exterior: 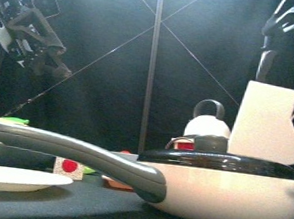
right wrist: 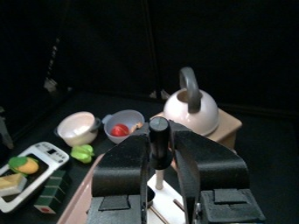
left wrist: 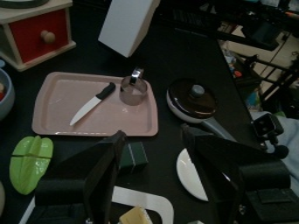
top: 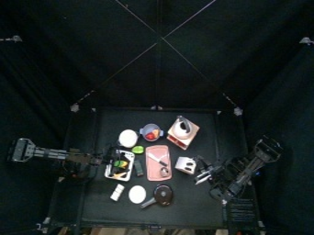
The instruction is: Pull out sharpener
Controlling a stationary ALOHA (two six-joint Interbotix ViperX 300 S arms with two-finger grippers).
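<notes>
The sharpener is a black-handled rod in a small whitish block with a dark mark, standing just right of the pink tray. In the front view the block rises tall and white, with a black stub at its top. My right gripper hovers high beside and above it, also seen top right. Its jaws are open, and I see the sharpener's black handle between them. My left gripper is open above the table's left part, near the green pieces. It holds nothing.
A knife and a small metal cup lie on the pink tray. Behind stand a white kettle and two bowls. A cream pan with a dark lid and a white dish fill the front.
</notes>
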